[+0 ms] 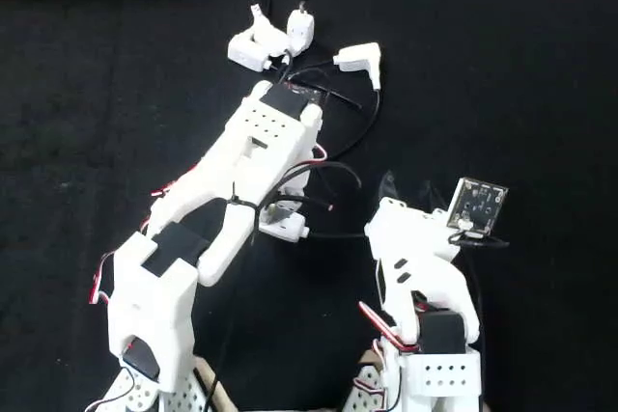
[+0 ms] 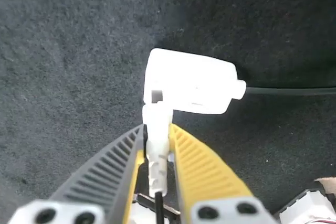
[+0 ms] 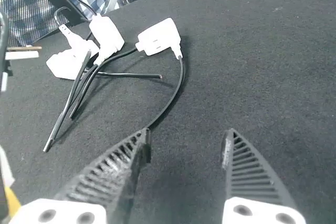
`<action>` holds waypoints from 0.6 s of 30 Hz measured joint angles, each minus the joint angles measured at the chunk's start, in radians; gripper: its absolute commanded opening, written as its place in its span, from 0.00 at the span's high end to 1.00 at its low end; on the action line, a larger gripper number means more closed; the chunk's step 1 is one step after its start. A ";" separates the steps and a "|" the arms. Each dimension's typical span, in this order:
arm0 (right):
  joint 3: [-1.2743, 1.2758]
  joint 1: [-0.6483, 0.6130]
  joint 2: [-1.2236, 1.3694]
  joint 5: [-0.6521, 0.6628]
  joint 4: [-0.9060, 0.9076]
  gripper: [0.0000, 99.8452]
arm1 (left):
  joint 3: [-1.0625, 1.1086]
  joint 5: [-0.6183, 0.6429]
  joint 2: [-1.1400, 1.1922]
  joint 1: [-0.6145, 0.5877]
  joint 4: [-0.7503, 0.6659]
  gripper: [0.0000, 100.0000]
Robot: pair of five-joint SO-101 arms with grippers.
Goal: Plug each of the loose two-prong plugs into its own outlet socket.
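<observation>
One plug (image 2: 156,153) sits clenched in the left gripper (image 2: 157,128), squeezed from both sides, its cord trailing back between the jaws. Now the geometry. The plug's long axis runs straight out along the gripper. Dead ahead, touching its nose, lies the outlet socket (image 2: 191,80), a white block set crosswise with its own cord leaving off one end. So the push, I'd judge, goes straight along that axis into the block's top face, near the end away from the cord. Whether the prongs are seated, I cannot tell. Right gripper (image 3: 187,134) hangs released over the black mat (image 3: 273,51), with a white connector block (image 3: 157,38) well ahead of it. Left arm (image 1: 251,161) is clearly the nearer.
</observation>
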 measured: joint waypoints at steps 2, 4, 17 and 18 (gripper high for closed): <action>0.000 0.000 0.000 0.000 0.000 0.77 | 0.000 0.000 0.000 0.000 -0.005 0.97; 0.000 0.000 0.000 0.000 0.000 0.77 | 0.002 0.000 0.000 0.000 -0.009 0.97; 0.000 0.000 0.000 0.000 0.000 0.77 | 0.069 0.005 -0.002 0.000 -0.034 0.97; 0.000 0.000 0.000 0.000 0.000 0.77 | 0.080 0.003 -0.003 0.000 -0.034 0.97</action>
